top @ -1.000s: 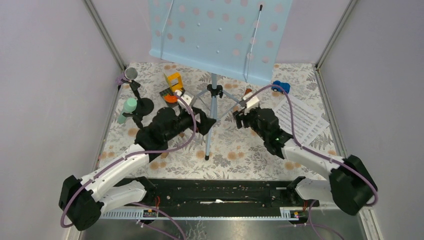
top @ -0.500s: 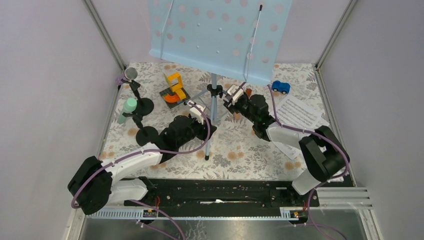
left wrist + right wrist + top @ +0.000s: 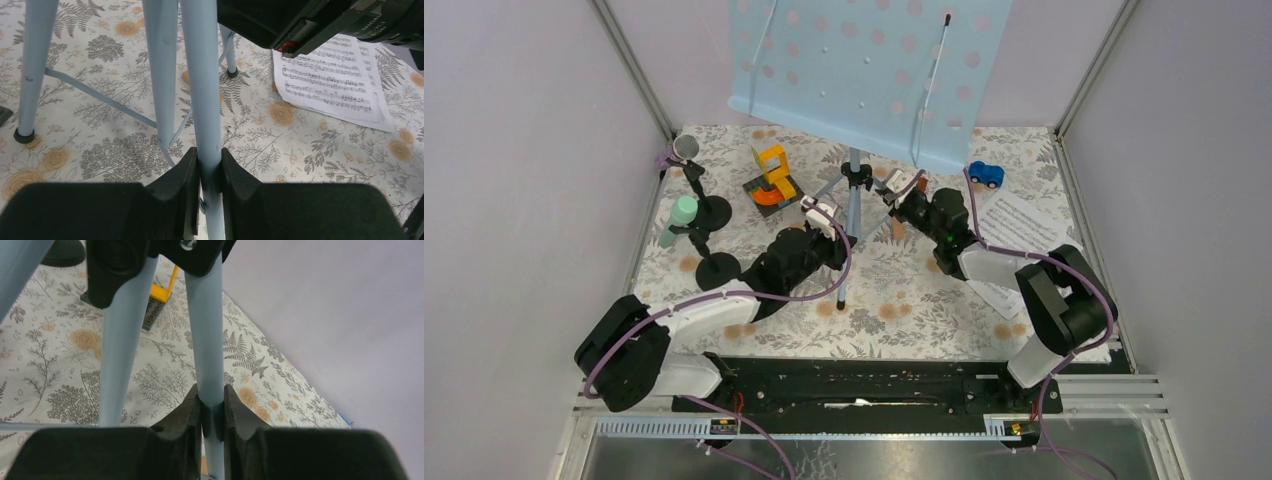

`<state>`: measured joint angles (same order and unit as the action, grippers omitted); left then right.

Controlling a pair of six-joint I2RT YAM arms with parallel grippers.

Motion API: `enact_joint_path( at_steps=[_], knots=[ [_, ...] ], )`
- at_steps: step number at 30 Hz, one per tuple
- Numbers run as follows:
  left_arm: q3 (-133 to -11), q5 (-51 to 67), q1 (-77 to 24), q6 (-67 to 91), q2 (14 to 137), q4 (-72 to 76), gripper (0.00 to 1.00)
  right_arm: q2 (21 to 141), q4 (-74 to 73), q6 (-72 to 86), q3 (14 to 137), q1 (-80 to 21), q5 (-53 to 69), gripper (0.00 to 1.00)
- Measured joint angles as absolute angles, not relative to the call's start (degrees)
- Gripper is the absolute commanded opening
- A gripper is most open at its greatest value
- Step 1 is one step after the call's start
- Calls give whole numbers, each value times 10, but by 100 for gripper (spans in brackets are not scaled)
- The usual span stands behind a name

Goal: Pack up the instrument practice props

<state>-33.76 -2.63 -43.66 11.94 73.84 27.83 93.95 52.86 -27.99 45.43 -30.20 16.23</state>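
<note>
Both arms are converging on frame centre. The left gripper [image 3: 210,170], open earlier, is now clamping one tripod leg of the music rack [image 3: 864,70]. The right gripper [image 3: 212,407] is likewise clamping another. The rack's panel is sitting slightly further right.

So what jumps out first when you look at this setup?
The big pale blue music rack looming over the far middle of the flowery table grabs you first. Below it, the left arm and right arm each have their jaws closed on a tripod leg. At the left edge stand a mint-green toy microphone and a second microphone.
</note>
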Motion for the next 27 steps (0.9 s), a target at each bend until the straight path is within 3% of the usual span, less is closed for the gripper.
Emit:
enact_joint_path(
  at_steps=[7,11,14,16,24,27],
  knots=[
    [-344,-10,-447,110,747,299,0,915,646,-194,380,-293,172,0],
    [-352,15,-450,99,753,306,9,911,731,-129,341,-293,178,0],
    [-352,31,-452,90,753,312,6,910,776,-90,319,-293,187,0],
    [-357,40,-453,84,756,313,0,903,785,-70,312,-295,194,0],
    [-386,71,-458,69,782,313,0,842,768,-1,270,-314,194,1],
    [-385,83,-460,69,782,316,0,809,738,-3,256,-322,183,6]
  ],
)
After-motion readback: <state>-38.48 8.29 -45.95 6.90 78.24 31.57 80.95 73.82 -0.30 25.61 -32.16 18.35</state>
